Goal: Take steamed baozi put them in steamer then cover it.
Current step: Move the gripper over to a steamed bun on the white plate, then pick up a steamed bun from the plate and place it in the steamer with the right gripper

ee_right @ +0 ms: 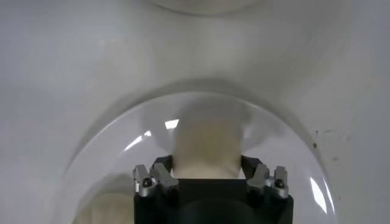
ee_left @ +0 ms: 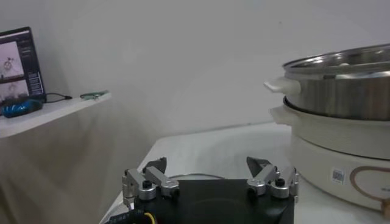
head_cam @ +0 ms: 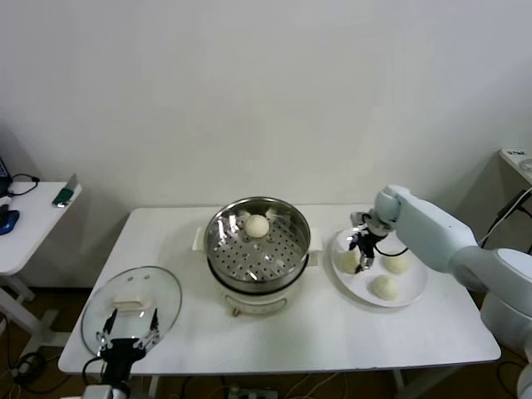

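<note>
The steel steamer (head_cam: pixel 218 249) sits on its white pot base at the table's middle, with one baozi (head_cam: pixel 257 225) inside at the back. Three baozi lie on a white plate (head_cam: pixel 411 291) to the right. My right gripper (head_cam: pixel 362 247) is down on the plate, closing around the left baozi (head_cam: pixel 348 261) but still mostly open; in the right wrist view its fingers (ee_right: pixel 163 173) are on both sides of the bun (ee_right: pixel 207 143). The glass cover (head_cam: pixel 158 287) lies flat at the front left. My left gripper (head_cam: pixel 127 331) hangs open over its near edge, empty (ee_left: pixel 207 170).
The other two plate buns (head_cam: pixel 396 263) (head_cam: pixel 385 287) lie right of the gripper. A small side table (head_cam: pixel 25 224) with devices stands far left. The steamer wall (ee_left: pixel 347 91) rises close beside the left gripper. The wall is behind the table.
</note>
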You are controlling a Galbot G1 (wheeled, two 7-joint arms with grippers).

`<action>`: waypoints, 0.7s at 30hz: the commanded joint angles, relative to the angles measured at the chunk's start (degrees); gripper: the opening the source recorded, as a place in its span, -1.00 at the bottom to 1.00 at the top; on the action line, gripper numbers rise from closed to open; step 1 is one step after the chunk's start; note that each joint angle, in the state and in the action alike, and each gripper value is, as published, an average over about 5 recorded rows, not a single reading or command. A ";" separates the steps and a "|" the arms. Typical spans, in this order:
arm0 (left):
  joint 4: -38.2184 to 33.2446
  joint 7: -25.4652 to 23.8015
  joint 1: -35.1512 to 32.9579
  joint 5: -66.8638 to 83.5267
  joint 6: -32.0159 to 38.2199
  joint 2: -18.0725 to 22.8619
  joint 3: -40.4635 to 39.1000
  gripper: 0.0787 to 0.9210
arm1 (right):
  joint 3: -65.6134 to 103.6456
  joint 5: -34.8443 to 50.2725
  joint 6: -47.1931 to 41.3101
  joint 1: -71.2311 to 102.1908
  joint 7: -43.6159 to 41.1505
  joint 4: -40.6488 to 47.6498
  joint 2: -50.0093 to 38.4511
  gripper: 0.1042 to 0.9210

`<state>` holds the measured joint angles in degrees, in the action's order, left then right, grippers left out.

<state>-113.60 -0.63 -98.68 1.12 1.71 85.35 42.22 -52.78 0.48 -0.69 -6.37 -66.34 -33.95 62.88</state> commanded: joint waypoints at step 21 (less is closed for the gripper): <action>-2.01 -0.21 -0.26 -1.00 0.20 1.12 -1.49 0.77 | -27.94 38.32 -4.77 -36.50 0.70 -10.16 2.64 0.47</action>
<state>-115.07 -0.74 -98.88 0.57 1.89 86.12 41.08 -69.83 23.74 -3.79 -29.07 -65.78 -41.25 63.16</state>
